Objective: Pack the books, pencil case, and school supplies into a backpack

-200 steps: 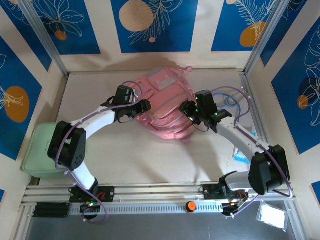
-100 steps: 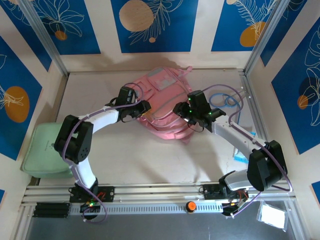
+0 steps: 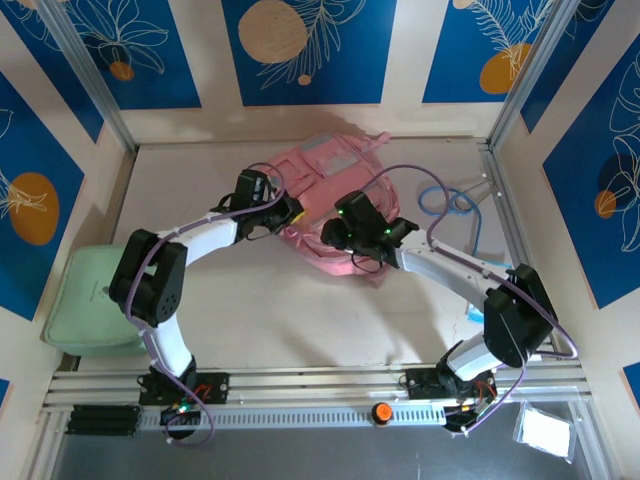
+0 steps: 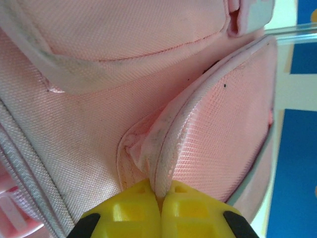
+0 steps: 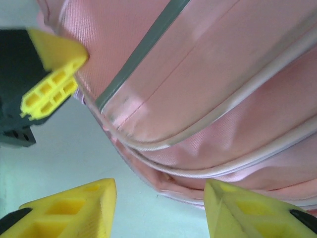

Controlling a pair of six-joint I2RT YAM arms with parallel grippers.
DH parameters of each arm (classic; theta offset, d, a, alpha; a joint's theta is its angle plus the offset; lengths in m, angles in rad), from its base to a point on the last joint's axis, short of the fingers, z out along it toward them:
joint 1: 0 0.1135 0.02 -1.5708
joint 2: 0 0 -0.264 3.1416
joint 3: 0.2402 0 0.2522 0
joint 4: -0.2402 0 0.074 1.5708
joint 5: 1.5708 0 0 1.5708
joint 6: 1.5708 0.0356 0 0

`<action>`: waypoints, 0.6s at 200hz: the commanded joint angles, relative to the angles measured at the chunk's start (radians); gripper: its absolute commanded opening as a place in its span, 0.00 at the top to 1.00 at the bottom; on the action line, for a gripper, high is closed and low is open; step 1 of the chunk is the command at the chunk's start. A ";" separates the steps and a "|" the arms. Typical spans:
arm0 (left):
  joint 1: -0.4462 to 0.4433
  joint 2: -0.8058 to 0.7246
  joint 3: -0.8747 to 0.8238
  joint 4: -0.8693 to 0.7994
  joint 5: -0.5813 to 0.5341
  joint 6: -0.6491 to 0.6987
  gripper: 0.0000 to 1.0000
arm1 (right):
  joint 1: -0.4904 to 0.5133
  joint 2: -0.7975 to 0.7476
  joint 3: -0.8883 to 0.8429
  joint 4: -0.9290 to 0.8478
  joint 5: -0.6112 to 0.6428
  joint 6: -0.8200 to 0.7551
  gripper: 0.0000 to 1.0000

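The backpack lies on the tabletop. Left jaws pinch a fold of its fabric on its left; right jaws stand spread at its near edge.

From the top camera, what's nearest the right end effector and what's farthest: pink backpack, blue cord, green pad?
Starting from the right end effector:
1. pink backpack, just in front of it, mid-table.
2. blue cord, looped off to the right.
3. green pad, far over on the left side.
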 commanded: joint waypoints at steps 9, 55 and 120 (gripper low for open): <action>-0.039 -0.049 0.010 0.190 0.060 -0.108 1.00 | 0.033 0.051 0.057 -0.019 0.039 0.045 0.52; -0.069 -0.055 0.014 0.264 0.035 -0.185 1.00 | 0.047 0.115 0.122 0.001 0.107 0.164 0.53; -0.081 -0.055 0.005 0.277 0.036 -0.188 1.00 | 0.030 0.153 0.152 0.002 0.209 0.277 0.63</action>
